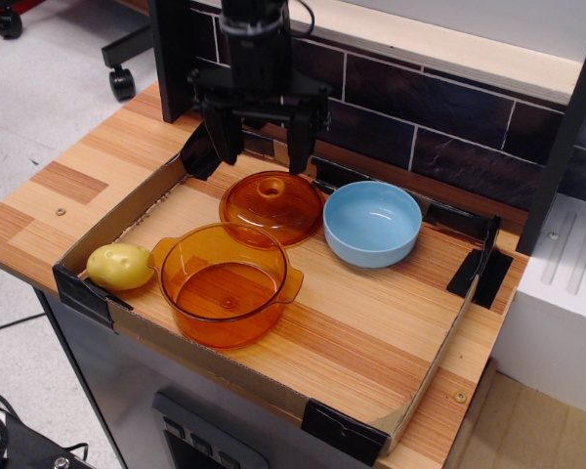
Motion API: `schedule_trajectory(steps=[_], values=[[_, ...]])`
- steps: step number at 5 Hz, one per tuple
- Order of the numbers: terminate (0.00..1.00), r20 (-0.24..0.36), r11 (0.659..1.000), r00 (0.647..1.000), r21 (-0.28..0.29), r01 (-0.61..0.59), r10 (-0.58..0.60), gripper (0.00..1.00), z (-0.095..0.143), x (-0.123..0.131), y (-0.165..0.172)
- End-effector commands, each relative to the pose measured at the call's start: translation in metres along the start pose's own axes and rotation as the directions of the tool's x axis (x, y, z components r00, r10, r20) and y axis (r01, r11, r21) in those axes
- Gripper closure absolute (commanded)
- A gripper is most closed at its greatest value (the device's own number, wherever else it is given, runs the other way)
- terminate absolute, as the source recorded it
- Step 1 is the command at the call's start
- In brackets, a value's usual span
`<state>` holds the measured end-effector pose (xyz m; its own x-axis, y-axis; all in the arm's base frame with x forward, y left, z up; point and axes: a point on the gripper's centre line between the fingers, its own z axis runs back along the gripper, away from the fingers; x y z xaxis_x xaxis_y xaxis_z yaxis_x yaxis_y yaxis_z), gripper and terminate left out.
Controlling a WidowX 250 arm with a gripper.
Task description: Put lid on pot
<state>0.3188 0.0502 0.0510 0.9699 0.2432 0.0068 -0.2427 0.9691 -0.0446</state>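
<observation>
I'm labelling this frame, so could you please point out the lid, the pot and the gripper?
lid (pixel 271 207): camera view, on its amber dome.
pot (pixel 226 283): camera view, on its inner base.
gripper (pixel 264 145): camera view, midway between its open fingers.

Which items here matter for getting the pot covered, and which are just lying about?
Part of the job:
- lid, lying behind the pot
- pot, uncovered
- gripper, jaws spread, above the lid

Just lying about:
- blue bowl, right of the lid
- yellow lemon-like fruit, left of the pot

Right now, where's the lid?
The amber glass lid lies on the tray at the back, touching the pot's far rim, left of the blue bowl, directly below the open tool.
</observation>
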Motion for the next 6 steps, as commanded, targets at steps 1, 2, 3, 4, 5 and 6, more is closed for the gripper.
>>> schedule_trajectory(steps=[1, 2, 3, 4, 5, 6], values=[[0.0, 0.03, 1.0, 1.0, -0.017, 0.003, -0.003, 0.0, -0.001, 0.005, -0.008], [0.0, 0.03, 1.0, 1.0, -0.009, -0.001, 0.001, 0.0, -0.007, 0.007, -0.009], [0.0, 0.03, 1.0, 1.0, 0.013, -0.005, 0.004, 0.0, -0.016, 0.009, -0.008], [0.0, 0.034, 1.0, 0.999, 0.022, -0.004, 0.003, 0.0, -0.022, 0.01, -0.007], [0.0, 0.037, 0.999, 0.999, 0.034, -0.006, 0.005, 0.0, -0.027, 0.009, -0.004], [0.0, 0.055, 0.999, 0.998, 0.04, -0.021, 0.019, 1.0, -0.027, 0.01, -0.002]])
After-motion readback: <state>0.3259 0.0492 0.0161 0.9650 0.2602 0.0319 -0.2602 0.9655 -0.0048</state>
